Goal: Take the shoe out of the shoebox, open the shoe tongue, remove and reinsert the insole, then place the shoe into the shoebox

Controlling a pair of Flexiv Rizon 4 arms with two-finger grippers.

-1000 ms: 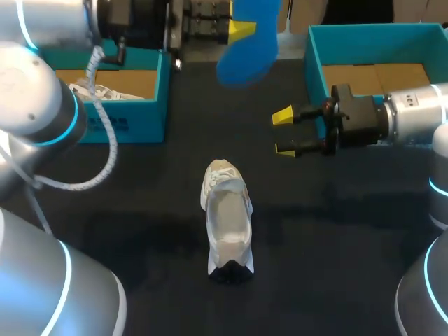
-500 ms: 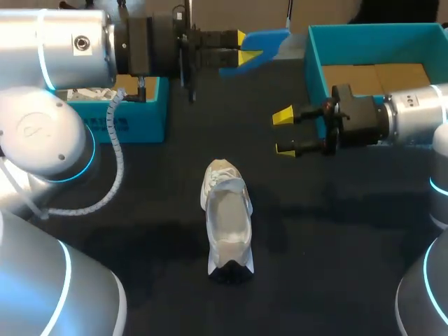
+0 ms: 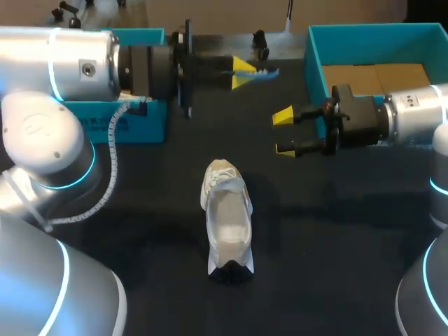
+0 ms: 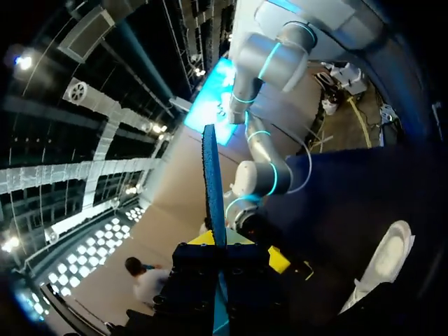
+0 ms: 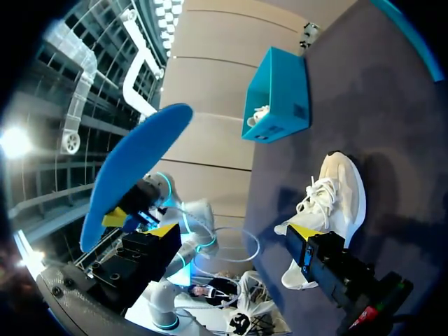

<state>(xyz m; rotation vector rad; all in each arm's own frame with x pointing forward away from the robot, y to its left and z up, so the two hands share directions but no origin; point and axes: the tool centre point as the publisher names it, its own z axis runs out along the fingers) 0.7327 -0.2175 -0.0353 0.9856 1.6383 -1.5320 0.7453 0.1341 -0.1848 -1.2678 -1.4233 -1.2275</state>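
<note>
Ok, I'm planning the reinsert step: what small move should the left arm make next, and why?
Probably lower the left gripper, shut on the blue insole, toward the white shoe: the insole is held off the table, away from the shoe, and the right gripper is open, holding nothing.

Left shoebox (image 3: 143,122) mostly hidden behind left arm (image 3: 63,63); right shoebox (image 3: 364,43) cropped at edge.

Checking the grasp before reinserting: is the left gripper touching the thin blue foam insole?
Touching. Left wrist view: the left gripper clamps the blue insole from both sides, seen edge-on.
</note>
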